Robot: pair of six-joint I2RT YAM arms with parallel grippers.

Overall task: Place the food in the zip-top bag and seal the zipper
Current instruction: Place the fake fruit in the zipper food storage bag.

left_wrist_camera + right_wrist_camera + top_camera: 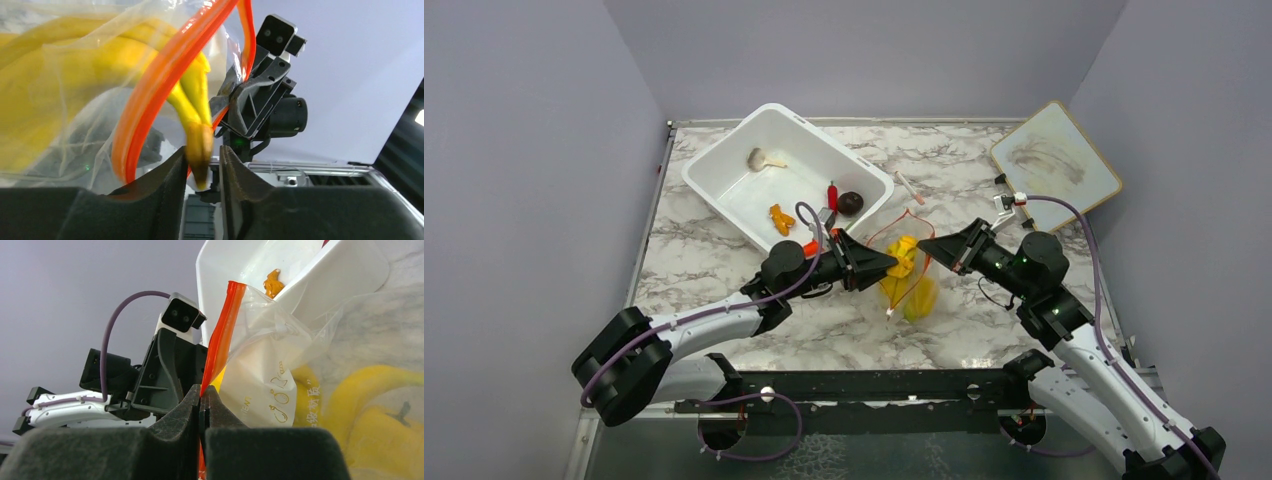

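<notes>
The right gripper [202,402] pinches the zipper [222,325] tight, holding the zip-top bag [270,365] open-side up, seemingly so the left gripper [202,167], fingers narrow on the banana [192,95] tip, can push it in.

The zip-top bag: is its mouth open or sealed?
Open. In the left wrist view the zipper shows two strips standing apart, not pressed together.
</notes>
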